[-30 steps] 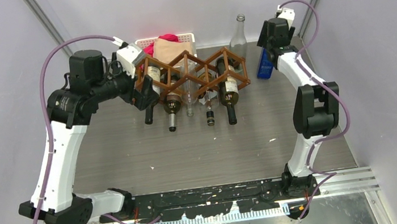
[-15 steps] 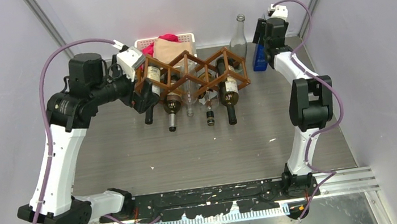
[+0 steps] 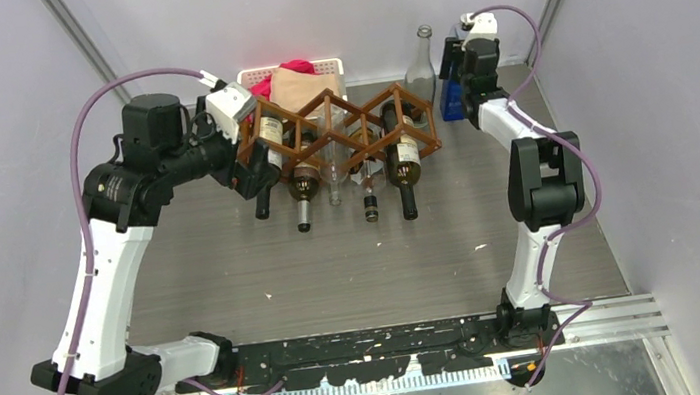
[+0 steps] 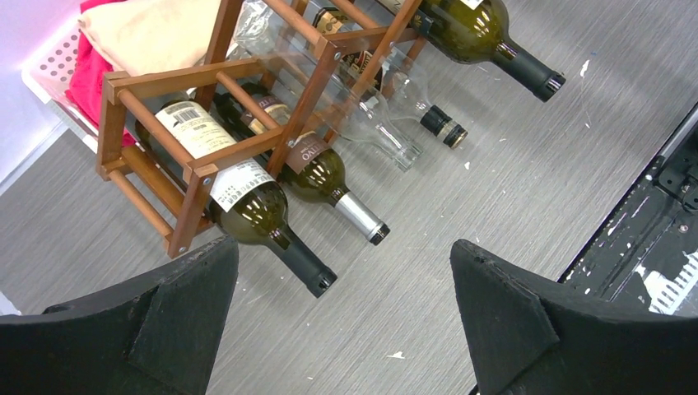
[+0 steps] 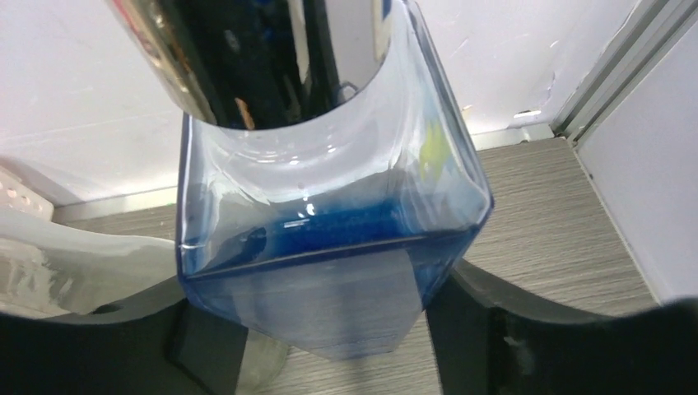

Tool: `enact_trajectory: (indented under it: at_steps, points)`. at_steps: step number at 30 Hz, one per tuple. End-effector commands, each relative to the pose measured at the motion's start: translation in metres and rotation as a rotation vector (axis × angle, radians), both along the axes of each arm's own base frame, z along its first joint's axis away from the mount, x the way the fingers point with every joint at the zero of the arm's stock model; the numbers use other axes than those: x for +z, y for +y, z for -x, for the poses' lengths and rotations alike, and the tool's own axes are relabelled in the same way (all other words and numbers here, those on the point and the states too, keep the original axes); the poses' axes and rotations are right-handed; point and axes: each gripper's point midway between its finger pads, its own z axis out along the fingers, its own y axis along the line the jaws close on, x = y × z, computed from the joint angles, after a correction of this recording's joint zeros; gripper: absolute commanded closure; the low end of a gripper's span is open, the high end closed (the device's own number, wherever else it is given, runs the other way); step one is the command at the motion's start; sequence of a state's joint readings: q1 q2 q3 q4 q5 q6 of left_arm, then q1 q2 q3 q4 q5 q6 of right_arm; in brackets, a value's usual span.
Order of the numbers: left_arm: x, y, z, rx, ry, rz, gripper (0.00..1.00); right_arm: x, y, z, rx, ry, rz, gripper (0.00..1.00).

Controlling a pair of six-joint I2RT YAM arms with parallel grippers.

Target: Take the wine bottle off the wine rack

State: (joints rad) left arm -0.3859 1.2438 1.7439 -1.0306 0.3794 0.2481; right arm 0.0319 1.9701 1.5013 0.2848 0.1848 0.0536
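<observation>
**Overhead and wrist views of the two-arm rig.** A grey wood-grain table (image 3: 353, 257) carries the whole scene. The left arm (image 3: 99, 279) reaches to the left end of the wine rack (image 3: 341, 118), and the right arm (image 3: 541, 184) stretches to the far right corner. The rack, a brown lattice of diamond cells, stands toward the far side of the table. The wine bottles lie in its cells, and five necks project toward the arm bases. Behind the rack sits a white basket (image 3: 255, 72) holding beige and red cloths (image 3: 302, 84). An upright clear bottle (image 3: 421, 60) stands just past the rack's right end. The leftmost wine bottle (image 4: 257, 212), dark glass with a black cap, rests in the end cell with its neck over the table. A silver-capped bottle (image 4: 333, 185) lies just beside it. The left gripper (image 4: 342, 247) hangs above the table near that leftmost neck, jaws spread wide and holding nothing. Its fingers (image 4: 177, 321) are clear of bottle and rack. The right gripper (image 5: 321, 284) is open around a square blue bottle (image 5: 329, 239) beside the upright clear bottle, one finger to each side.
</observation>
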Motion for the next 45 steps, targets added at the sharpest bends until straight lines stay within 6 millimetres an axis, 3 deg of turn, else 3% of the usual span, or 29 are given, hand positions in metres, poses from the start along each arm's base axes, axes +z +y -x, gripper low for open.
enact_trajectory:
  at_steps: [1,2,3,9,15,17,19,21,24,29,33,36,38,40,42,45]
  points:
    - [0.010,0.002,-0.005,0.009,-0.051,-0.001,0.00,0.094,0.002,0.006,-0.012,-0.262,-0.017,0.17]
    - [0.008,0.003,-0.007,0.015,-0.049,-0.006,0.00,0.095,0.001,0.010,-0.016,-0.259,-0.018,0.05]
    - [0.008,0.004,-0.008,0.019,-0.047,-0.013,0.00,0.095,0.000,0.013,-0.025,-0.254,-0.021,0.01]
    - [0.007,0.008,-0.011,0.039,-0.029,-0.041,0.00,0.106,-0.005,0.033,-0.055,-0.249,-0.043,0.00]
    - [0.006,0.015,-0.017,0.081,-0.013,-0.072,0.00,0.139,-0.003,0.065,-0.066,-0.275,-0.122,0.00]
    - [0.006,0.019,-0.019,0.101,-0.007,-0.085,0.00,0.156,-0.002,0.082,-0.086,-0.282,-0.190,0.00]
    - [0.006,0.026,-0.024,0.127,0.005,-0.082,0.00,0.168,0.001,0.102,-0.136,-0.261,-0.399,0.00]
    - [0.005,0.034,-0.032,0.167,0.017,-0.078,0.00,0.175,0.025,0.119,-0.064,-0.208,-0.574,0.00]
    - [0.003,0.055,-0.049,0.260,0.055,-0.059,0.00,0.196,0.046,0.152,0.010,-0.226,-0.741,0.00]
    - [0.004,0.099,-0.075,0.429,0.072,-0.081,0.00,0.202,0.087,0.188,0.063,-0.062,-0.721,0.00]
    - [0.008,0.121,-0.083,0.522,0.098,0.010,0.00,0.220,0.084,0.216,0.073,-0.100,-0.879,0.00]
    - [0.011,0.134,-0.082,0.571,0.102,0.060,0.00,0.236,0.102,0.241,0.294,-0.266,-0.918,0.00]
    - [0.010,0.139,-0.081,0.590,0.097,0.057,0.00,0.232,0.123,0.248,0.327,-0.154,-0.901,0.00]
    - [0.010,0.142,-0.080,0.601,0.077,0.046,0.00,0.205,0.145,0.246,0.275,0.029,-0.762,0.00]
    - [0.011,0.146,-0.081,0.618,0.047,0.042,0.00,0.199,0.186,0.254,0.319,0.103,-0.686,0.00]
    - [0.007,0.148,-0.077,0.620,0.038,0.032,0.00,0.186,0.232,0.261,0.368,0.174,-0.682,0.00]
